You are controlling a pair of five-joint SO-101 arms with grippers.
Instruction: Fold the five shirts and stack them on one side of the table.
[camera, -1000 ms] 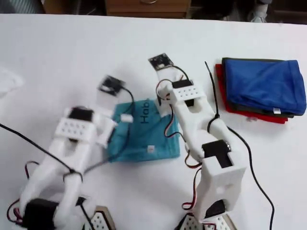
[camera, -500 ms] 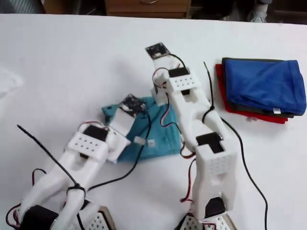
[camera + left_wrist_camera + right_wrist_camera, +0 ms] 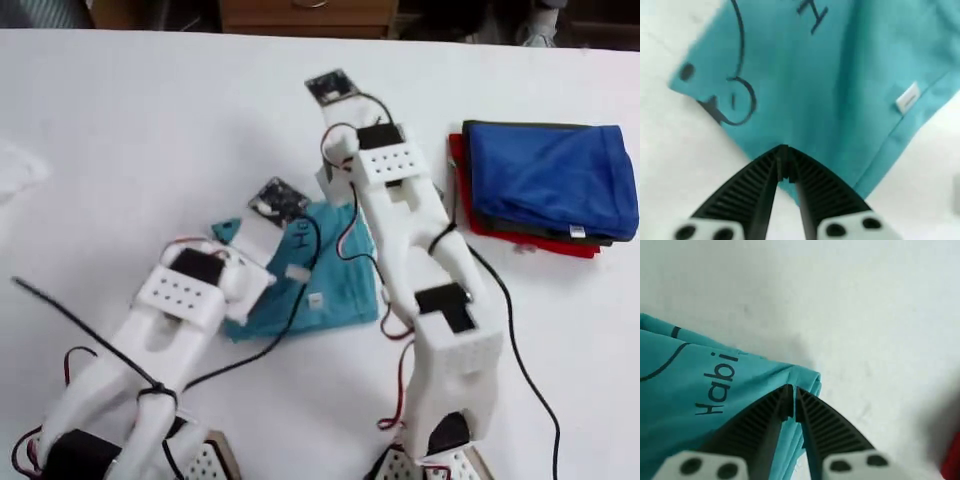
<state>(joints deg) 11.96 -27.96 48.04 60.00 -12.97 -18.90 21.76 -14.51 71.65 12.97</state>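
A folded teal shirt point(image 3: 340, 290) is seen near the middle of the white table point(image 3: 120, 120). It is overlapped by the left arm point(image 3: 185, 295) on one side and the right arm point(image 3: 400, 190) on the other. A stack of folded shirts point(image 3: 550, 180), blue over dark and red, is set well apart at the table's right side.

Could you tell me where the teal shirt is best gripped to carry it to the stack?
The teal shirt lies flat and limp, so pinch its layered edge from above at two corners, as the left gripper and right gripper do; one hold might let the fold open.
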